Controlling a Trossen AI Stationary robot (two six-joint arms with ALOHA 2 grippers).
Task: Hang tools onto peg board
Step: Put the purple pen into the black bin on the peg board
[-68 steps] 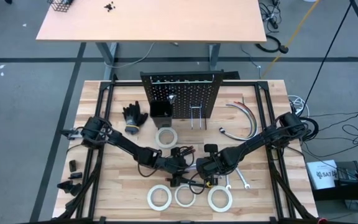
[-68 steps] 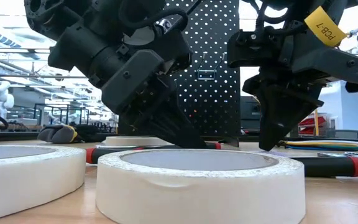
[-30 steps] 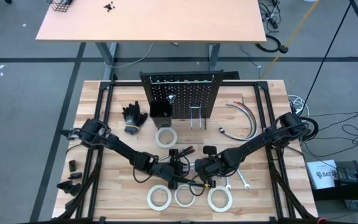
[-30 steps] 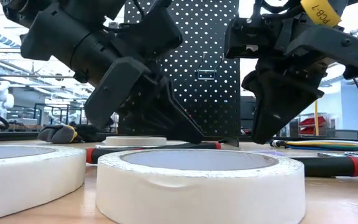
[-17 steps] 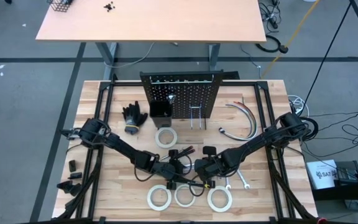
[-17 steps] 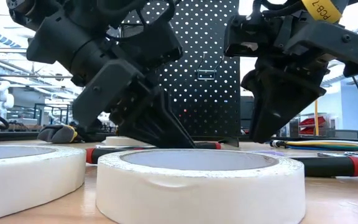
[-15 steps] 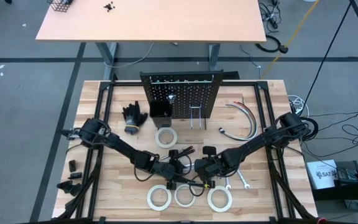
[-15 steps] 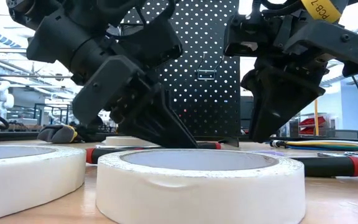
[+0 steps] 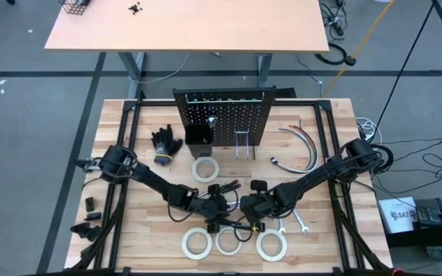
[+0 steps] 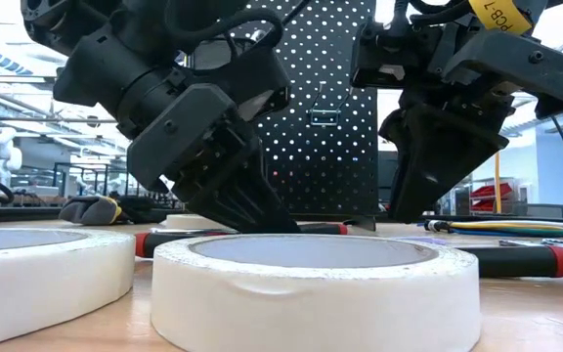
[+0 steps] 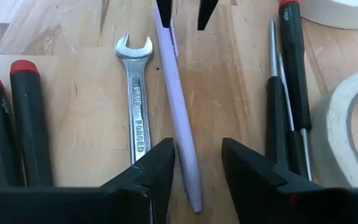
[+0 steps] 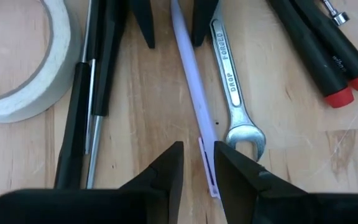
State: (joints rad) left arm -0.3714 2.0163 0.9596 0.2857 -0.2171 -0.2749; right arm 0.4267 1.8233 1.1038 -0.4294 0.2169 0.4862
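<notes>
A thin purple strip [image 11: 179,99] lies flat on the table beside a silver open-end wrench [image 11: 135,112]. Both also show in the right wrist view: the strip [image 12: 191,93] and the wrench [image 12: 232,74]. My left gripper [image 11: 197,149] and my right gripper [image 12: 199,149] face each other low over the table's near middle. Each is open, with its fingers on either side of one end of the strip. In the high view the left gripper [image 9: 222,208] is left of the right gripper [image 9: 244,207]. The black peg board [image 9: 225,115] stands upright at the far middle.
Red-and-black screwdrivers [image 11: 288,93] [image 12: 328,56] lie on both sides of the strip. One white tape roll [image 9: 205,169] lies near the board and three [image 9: 228,241] by the near edge. Black gloves [image 9: 166,144] lie far left, curved hoses [image 9: 301,142] far right, another wrench [image 9: 299,222] near right.
My left gripper has stayed almost still. My right gripper has tilted a little and opened slightly. The strip and the tools have not moved.
</notes>
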